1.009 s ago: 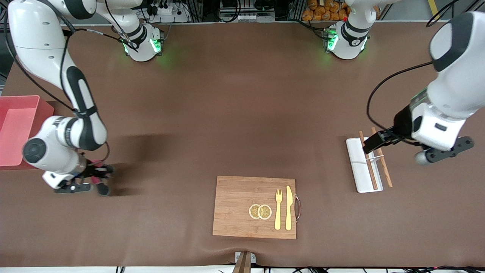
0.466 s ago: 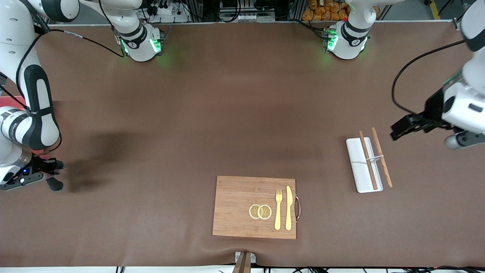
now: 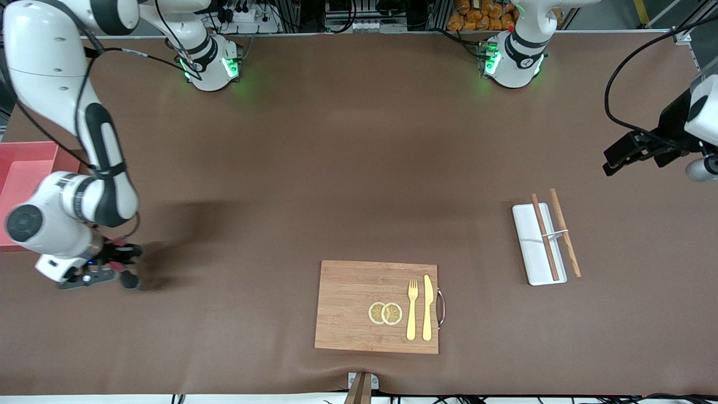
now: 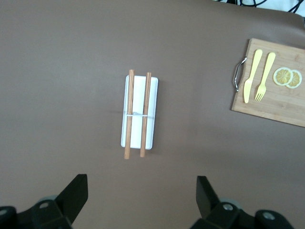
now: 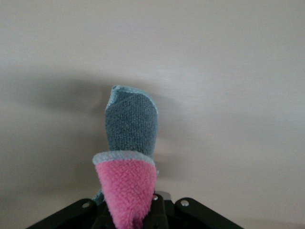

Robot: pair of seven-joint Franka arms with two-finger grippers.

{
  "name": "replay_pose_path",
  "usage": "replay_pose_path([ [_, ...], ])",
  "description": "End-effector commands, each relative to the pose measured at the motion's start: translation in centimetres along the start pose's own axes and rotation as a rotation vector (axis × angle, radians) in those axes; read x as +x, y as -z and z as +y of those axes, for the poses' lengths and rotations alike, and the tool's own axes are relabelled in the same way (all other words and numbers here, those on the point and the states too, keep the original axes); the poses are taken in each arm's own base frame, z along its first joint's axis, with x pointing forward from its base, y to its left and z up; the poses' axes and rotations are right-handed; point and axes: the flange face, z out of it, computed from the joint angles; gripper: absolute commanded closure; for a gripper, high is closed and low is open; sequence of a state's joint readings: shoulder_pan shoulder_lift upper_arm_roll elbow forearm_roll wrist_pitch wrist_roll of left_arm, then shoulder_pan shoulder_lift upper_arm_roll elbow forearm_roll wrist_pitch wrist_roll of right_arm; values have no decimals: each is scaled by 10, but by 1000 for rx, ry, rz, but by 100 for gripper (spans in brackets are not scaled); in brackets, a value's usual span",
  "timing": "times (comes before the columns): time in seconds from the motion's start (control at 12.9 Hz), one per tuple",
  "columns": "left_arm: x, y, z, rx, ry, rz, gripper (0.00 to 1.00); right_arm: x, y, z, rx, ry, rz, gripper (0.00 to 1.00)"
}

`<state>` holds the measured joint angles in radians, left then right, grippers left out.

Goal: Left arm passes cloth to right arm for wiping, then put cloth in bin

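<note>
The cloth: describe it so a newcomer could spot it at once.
Find the pink bin at the right arm's end of the table. Just nearer the front camera, the right hand sits low over the brown table, shut on the cloth. It is the only soft thing: fuzzy pink one side, grey the other.

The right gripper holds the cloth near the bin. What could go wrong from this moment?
The right gripper pinches only one end of the cloth, and the rest sticks out below the fingers, clear of the table, so it might slip out during wiping. The bin sits at the table's edge, partly hidden by the right arm, so the cloth might catch its wall or miss it. The left gripper, open, waits away over bare table, posing little risk.
</note>
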<state>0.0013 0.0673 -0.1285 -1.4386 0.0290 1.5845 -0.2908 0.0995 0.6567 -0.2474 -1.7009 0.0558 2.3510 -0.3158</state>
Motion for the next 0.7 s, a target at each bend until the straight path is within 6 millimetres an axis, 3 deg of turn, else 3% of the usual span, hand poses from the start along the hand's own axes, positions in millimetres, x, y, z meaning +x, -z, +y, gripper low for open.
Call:
replay_pose_path([
  [0.0, -13, 5, -15, 1, -20, 0, 0, 11, 11, -78, -3, -131, -39, 100],
  [0.39, -21, 16, -25, 4, -49, -2, 0, 16, 27, -285, 96, -399, -62, 100],
  [0.54, -20, 18, -28, 4, -48, 2, 0, 12, 40, -350, 150, -480, -65, 100],
  [0.62, -19, 15, -29, 6, -45, -2, 0, 11, 47, -367, 170, -523, -66, 100],
])
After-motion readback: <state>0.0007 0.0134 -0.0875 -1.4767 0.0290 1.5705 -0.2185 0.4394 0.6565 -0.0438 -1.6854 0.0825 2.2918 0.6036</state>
